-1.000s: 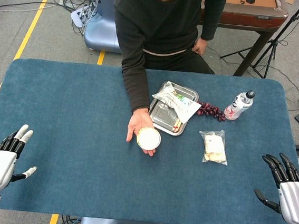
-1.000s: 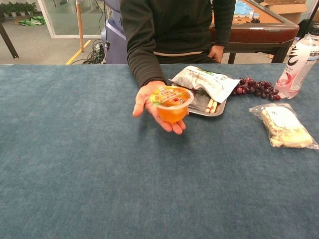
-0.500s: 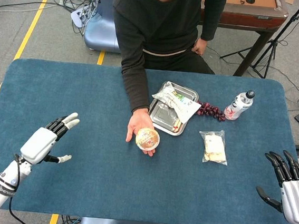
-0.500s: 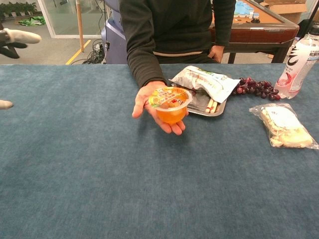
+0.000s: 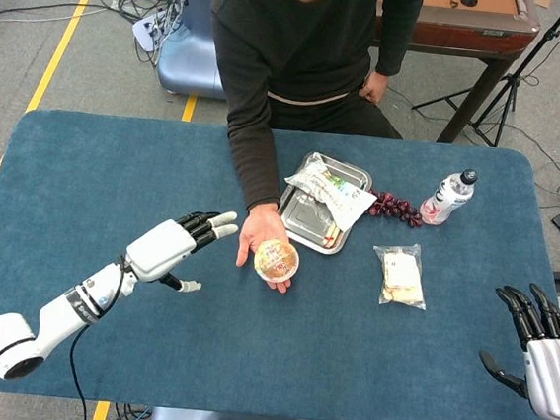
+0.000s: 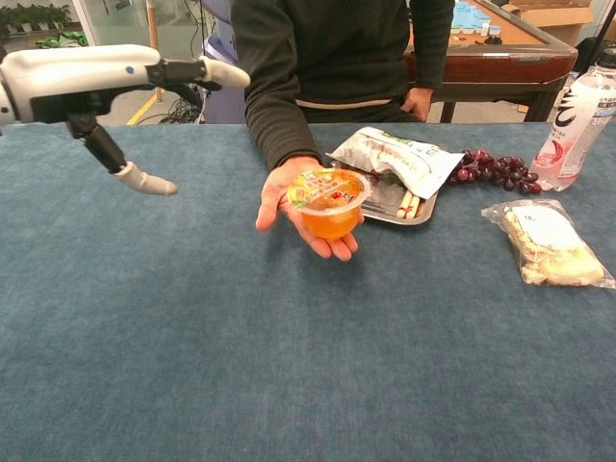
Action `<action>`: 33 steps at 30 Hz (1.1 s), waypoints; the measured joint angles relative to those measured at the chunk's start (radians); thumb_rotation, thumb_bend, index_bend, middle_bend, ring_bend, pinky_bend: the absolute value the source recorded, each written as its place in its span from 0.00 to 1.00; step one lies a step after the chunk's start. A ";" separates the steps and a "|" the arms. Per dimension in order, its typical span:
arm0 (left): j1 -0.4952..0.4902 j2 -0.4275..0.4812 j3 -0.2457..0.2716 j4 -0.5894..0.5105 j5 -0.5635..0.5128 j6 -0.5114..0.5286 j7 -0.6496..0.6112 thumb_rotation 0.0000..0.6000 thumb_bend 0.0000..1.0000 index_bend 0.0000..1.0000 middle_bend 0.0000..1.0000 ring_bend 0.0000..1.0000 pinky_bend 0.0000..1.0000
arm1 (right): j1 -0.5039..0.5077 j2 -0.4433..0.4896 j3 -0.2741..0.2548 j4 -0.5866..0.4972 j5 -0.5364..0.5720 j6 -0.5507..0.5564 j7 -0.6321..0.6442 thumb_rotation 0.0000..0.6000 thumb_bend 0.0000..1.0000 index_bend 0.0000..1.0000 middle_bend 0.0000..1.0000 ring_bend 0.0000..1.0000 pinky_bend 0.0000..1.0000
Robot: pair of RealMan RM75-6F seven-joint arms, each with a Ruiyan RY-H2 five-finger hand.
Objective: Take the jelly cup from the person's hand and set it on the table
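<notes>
An orange jelly cup (image 5: 277, 259) (image 6: 329, 202) with a printed lid rests on the person's upturned palm (image 5: 260, 238) (image 6: 289, 197) above the middle of the blue table. My left hand (image 5: 169, 246) (image 6: 101, 77) hovers open just left of that palm, fingers stretched toward it and thumb hanging down, a short gap away from the cup. My right hand (image 5: 542, 349) is open at the table's near right corner, far from the cup, and shows only in the head view.
Behind the cup lies a metal tray (image 5: 304, 217) (image 6: 423, 214) with a snack packet (image 5: 329, 191) (image 6: 397, 157) across it. Grapes (image 5: 396, 208) (image 6: 496, 167), a water bottle (image 5: 448, 196) (image 6: 577, 114) and a bagged pastry (image 5: 402, 275) (image 6: 549, 243) sit at the right. The person sits across the table.
My left arm has swung from the near left corner toward the centre, bringing the open hand beside the person's palm. The cup, the person's hand and my right hand have stayed almost still.
</notes>
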 measured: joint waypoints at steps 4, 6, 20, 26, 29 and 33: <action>-0.068 -0.035 -0.018 0.016 -0.025 -0.058 0.041 1.00 0.17 0.01 0.00 0.00 0.09 | 0.002 0.000 0.001 0.002 0.008 -0.009 0.001 1.00 0.15 0.13 0.15 0.00 0.16; -0.106 -0.051 -0.028 0.024 -0.039 -0.094 0.063 1.00 0.17 0.01 0.00 0.00 0.09 | 0.002 0.000 0.002 0.002 0.009 -0.009 0.002 1.00 0.15 0.13 0.15 0.00 0.16; -0.314 -0.143 -0.055 0.071 -0.169 -0.304 0.283 1.00 0.17 0.03 0.00 0.00 0.09 | -0.006 -0.003 0.000 0.027 0.022 -0.007 0.036 1.00 0.15 0.13 0.15 0.00 0.16; -0.373 -0.194 -0.050 0.103 -0.240 -0.345 0.400 1.00 0.17 0.03 0.00 0.00 0.09 | -0.012 -0.005 0.000 0.046 0.031 -0.003 0.059 1.00 0.15 0.13 0.15 0.00 0.16; -0.401 -0.222 -0.048 0.125 -0.292 -0.365 0.436 1.00 0.17 0.03 0.00 0.00 0.09 | -0.017 -0.006 -0.001 0.056 0.033 0.002 0.071 1.00 0.15 0.13 0.15 0.00 0.16; -0.434 -0.253 -0.040 0.162 -0.353 -0.390 0.478 1.00 0.17 0.03 0.00 0.00 0.09 | -0.025 -0.008 -0.003 0.071 0.040 0.008 0.089 1.00 0.15 0.13 0.15 0.00 0.16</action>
